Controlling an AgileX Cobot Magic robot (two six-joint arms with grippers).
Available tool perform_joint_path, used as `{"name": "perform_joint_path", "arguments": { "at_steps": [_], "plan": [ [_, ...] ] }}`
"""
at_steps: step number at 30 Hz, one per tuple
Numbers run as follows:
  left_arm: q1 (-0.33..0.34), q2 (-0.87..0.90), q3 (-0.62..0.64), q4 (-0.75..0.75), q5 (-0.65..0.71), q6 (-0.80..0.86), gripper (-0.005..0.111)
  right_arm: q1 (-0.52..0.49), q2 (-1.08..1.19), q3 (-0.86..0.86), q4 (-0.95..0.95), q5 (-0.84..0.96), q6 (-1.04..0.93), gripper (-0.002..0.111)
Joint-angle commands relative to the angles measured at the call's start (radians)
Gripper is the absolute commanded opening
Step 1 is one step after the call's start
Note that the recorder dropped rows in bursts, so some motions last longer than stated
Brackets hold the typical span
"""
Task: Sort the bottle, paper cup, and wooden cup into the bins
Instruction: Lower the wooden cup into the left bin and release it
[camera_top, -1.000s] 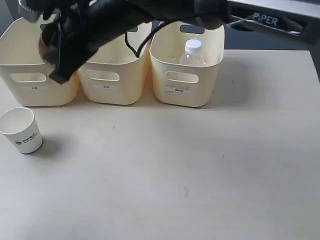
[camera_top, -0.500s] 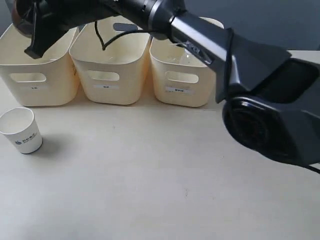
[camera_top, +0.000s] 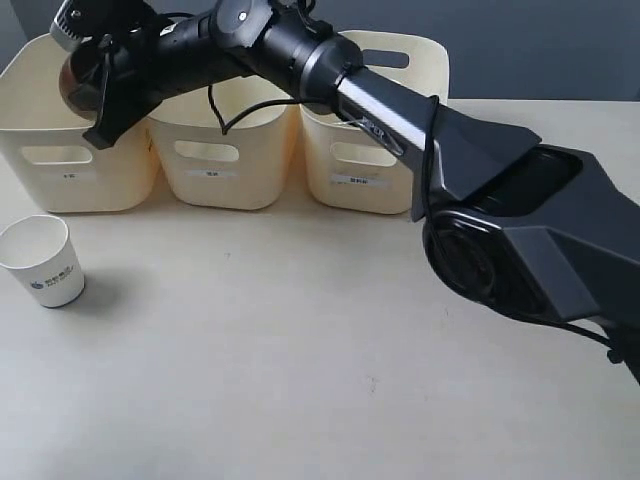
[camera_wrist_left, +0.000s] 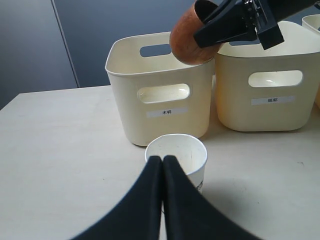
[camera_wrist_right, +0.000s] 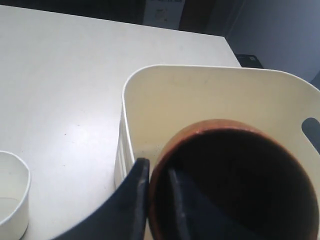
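The wooden cup (camera_top: 72, 78) hangs tilted over the leftmost of the bins (camera_top: 70, 175), with my right gripper (camera_top: 98, 122) shut on its rim. One finger is inside the cup (camera_wrist_right: 235, 175) and one outside, with the gripper (camera_wrist_right: 159, 172) above that bin's inside (camera_wrist_right: 165, 105). The paper cup (camera_top: 42, 262) stands upright on the table in front of this bin. My left gripper (camera_wrist_left: 162, 158) is shut and empty just before the paper cup (camera_wrist_left: 186, 152), and is out of the exterior view. The bottle is hidden behind the right arm.
The middle bin (camera_top: 212, 160) and right bin (camera_top: 362, 165) stand in a row with the left one at the table's back. The right arm (camera_top: 400, 110) stretches across all three. The dark wall runs behind the bins.
The right arm swung the wooden cup up to the far left and has now lowered it over the left bin. The paper cup has not moved.
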Motion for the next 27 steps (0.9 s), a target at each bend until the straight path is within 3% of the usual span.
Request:
{"name": "perform_joint_path", "arguments": {
  "at_steps": [1,14,20,27],
  "plan": [
    [-0.003,0.003,-0.001,0.002,-0.014,-0.003,0.0,-0.004,-0.012,-0.012,0.013,-0.016,-0.009,-0.001],
    [-0.003,0.003,-0.001,0.002,-0.014,-0.003,0.0,-0.004,-0.012,-0.012,0.015,-0.016,0.01,0.0],
    [-0.003,0.003,-0.001,0.002,-0.014,-0.003,0.0,-0.004,-0.012,-0.012,0.001,-0.016,0.019,0.031],
    [-0.003,0.003,-0.001,0.002,-0.014,-0.003,0.0,-0.004,-0.021,-0.012,-0.015,-0.014,0.034,0.032]
  ]
}}
